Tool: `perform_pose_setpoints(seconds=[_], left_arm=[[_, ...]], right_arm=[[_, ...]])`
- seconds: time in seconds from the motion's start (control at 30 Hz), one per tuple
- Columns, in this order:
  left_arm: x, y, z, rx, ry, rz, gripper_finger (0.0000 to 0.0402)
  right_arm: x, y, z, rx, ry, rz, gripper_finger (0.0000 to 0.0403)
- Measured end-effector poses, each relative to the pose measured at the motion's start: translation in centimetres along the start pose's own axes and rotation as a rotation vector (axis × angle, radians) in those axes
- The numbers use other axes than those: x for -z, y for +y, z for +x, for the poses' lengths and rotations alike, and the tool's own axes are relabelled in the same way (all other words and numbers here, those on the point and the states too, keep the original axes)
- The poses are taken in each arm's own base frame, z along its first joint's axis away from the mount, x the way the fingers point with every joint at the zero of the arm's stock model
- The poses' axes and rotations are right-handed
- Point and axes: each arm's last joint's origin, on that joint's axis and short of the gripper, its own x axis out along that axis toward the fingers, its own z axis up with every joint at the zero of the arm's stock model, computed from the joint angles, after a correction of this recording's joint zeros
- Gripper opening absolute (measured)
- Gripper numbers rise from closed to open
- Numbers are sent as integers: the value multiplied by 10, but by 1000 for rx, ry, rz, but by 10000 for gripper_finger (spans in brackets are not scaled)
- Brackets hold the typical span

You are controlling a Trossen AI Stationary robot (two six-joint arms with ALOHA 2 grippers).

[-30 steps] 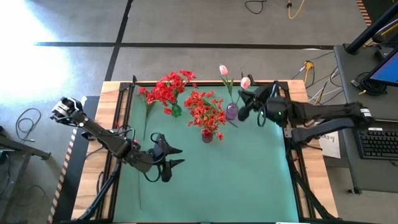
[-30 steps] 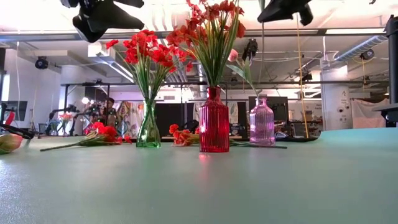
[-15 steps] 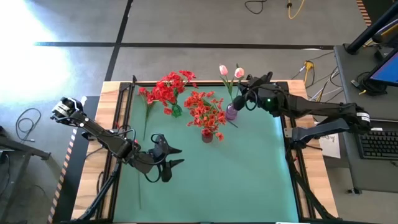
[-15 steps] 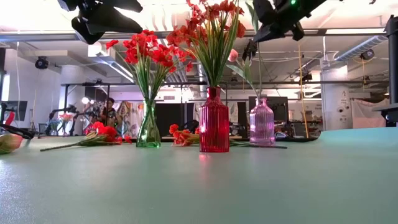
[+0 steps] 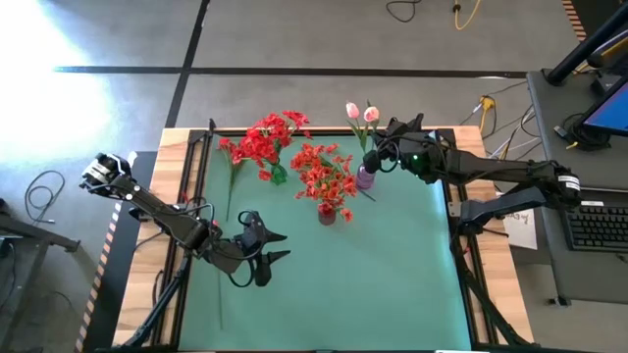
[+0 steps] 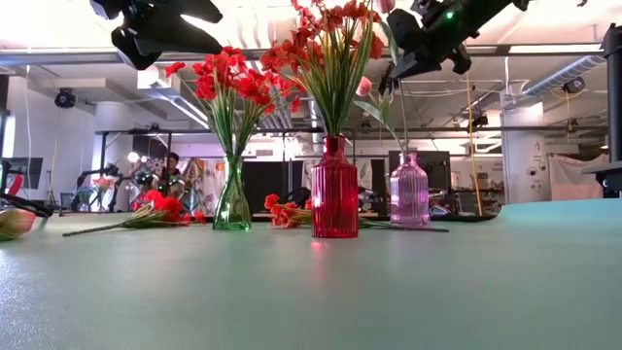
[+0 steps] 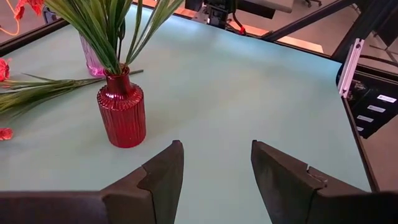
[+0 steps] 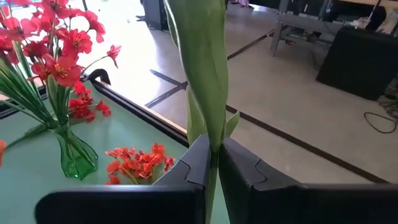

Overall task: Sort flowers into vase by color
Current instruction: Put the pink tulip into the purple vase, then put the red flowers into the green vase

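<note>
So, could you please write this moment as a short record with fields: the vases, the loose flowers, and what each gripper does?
green vase: red flowers inside
red vase: orange-red flowers inside
pink vase: one pink tulip inside
right gripper: above the pink vase, shut on the stem of a second pink tulip
left gripper: open, empty, hovering over the mat's left front part
loose flowers: red flower lying left of the green vase; a red cluster lying behind the vases

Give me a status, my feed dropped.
Right gripper shut on pink tulip stem over pink vase. Left gripper open, idle mid-table. Nothing blocking.
</note>
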Motion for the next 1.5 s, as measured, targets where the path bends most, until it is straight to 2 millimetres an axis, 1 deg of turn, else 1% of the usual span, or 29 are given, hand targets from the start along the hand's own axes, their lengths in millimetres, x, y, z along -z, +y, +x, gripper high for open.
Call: perform_pose_setpoints(seconds=[0.27, 0.4, 0.57, 0.7, 0.87, 1.1, 1.2, 1.5], left_arm=[[0, 0, 0, 0, 0, -2, 175], [0, 0, 0, 0, 0, -3, 175], [1, 0, 0, -3, 5, -15, 175], [2, 1, 0, -7, 16, -74, 175], [7, 3, 0, -12, 80, -152, 175], [15, 9, -6, -19, 245, -278, 168], [10, 9, -10, -50, 286, -307, 166], [-17, 9, -28, -177, 360, -295, 166]], right_arm=[[4, -2, 0, 14, 36, 9, 104], [6, -4, -1, 61, 53, 13, 140], [7, -8, -8, 70, 70, 28, 176], [10, -10, -17, 59, 110, 34, 196], [14, -8, -29, 37, 153, 45, 206], [18, 4, -41, -33, 162, 44, 208], [17, 6, -45, -52, 153, 44, 208], [13, 6, -55, -89, 128, 55, 208]])
